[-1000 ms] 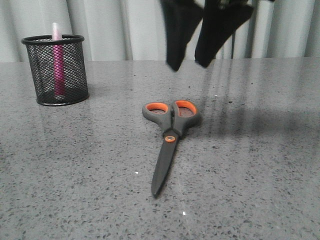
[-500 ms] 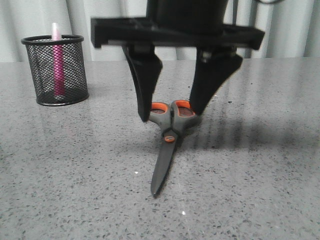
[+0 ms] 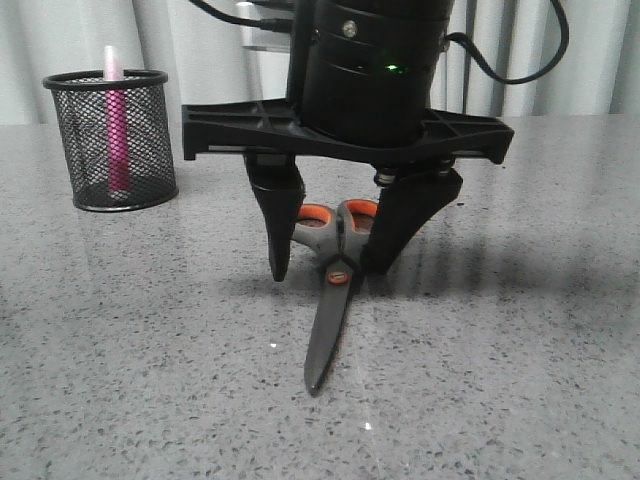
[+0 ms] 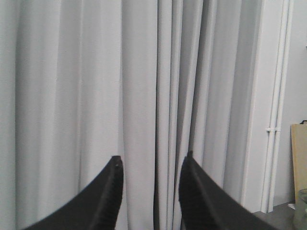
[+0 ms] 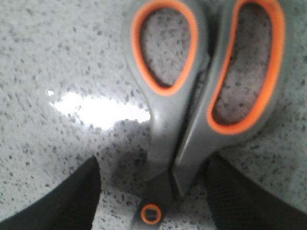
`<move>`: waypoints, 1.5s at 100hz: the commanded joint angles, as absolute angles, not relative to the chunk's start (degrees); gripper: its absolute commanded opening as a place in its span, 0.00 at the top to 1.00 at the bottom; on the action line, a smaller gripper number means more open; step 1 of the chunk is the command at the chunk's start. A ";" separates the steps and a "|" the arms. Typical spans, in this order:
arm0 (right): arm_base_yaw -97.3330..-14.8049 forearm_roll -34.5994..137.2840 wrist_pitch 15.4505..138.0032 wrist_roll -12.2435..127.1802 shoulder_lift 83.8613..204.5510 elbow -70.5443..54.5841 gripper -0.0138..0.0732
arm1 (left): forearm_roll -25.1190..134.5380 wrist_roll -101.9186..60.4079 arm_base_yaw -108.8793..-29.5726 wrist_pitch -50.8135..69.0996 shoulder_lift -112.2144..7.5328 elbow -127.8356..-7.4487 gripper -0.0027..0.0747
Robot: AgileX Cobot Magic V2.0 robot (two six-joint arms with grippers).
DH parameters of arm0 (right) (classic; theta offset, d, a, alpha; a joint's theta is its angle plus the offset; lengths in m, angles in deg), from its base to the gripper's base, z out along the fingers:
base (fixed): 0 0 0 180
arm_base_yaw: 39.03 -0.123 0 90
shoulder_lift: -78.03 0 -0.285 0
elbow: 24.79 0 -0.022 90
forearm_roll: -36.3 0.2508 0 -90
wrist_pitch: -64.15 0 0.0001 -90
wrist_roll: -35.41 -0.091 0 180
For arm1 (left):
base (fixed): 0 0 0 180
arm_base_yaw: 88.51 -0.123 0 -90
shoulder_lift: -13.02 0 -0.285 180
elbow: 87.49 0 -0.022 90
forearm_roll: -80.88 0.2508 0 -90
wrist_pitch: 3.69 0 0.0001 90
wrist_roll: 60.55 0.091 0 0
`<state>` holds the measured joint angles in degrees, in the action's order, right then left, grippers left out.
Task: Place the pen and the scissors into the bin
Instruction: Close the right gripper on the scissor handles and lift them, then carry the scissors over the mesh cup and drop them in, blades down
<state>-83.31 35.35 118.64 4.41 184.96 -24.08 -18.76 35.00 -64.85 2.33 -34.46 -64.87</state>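
The scissors [image 3: 326, 330] lie flat on the speckled grey table, orange-lined loops away from me, blades pointing toward the front edge. My right gripper [image 3: 328, 272] is open and low over them. One finger is on each side of the handle neck, just above the orange pivot screw, with tips near the table. In the right wrist view the scissors [image 5: 168, 124] fill the frame between the open fingers of the gripper [image 5: 152, 160]. The pink pen [image 3: 117, 130] stands inside the black mesh bin [image 3: 150, 150] at the far left. My left gripper [image 4: 152, 156] is open and empty, facing curtains.
The grey speckled table [image 3: 520, 360] extends all around the scissors. Pale curtains [image 3: 560, 60] hang behind its far edge. The right arm's wide black body [image 3: 350, 130] hides the table behind the scissors' handles.
My right gripper has come down from above the scissors to table level, its open fingers now straddling the handle neck. The scissors, pen and bin have not moved.
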 commanded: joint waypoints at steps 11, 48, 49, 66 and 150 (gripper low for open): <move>-83.09 30.57 116.61 0.29 185.20 -25.03 0.41 | -19.49 34.70 -64.14 2.97 -32.86 -66.28 0.64; -83.09 24.43 117.43 0.18 186.08 -25.98 0.92 | -18.94 34.70 -64.14 0.62 -30.78 -66.06 0.64; -83.09 24.09 117.43 0.18 186.05 -26.15 0.92 | -18.94 34.70 -64.14 0.32 -30.80 -66.06 0.64; -83.22 18.30 114.68 0.18 183.45 -33.71 0.92 | -18.94 34.70 -64.14 -1.51 -29.71 -66.06 0.64; -79.64 1.71 47.17 0.18 195.31 -47.94 0.92 | -18.94 34.70 -64.14 -3.38 -27.86 -65.34 0.64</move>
<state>-80.92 2.14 55.38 0.03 197.18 -46.07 -18.64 35.00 -64.51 -4.76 -28.22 -64.51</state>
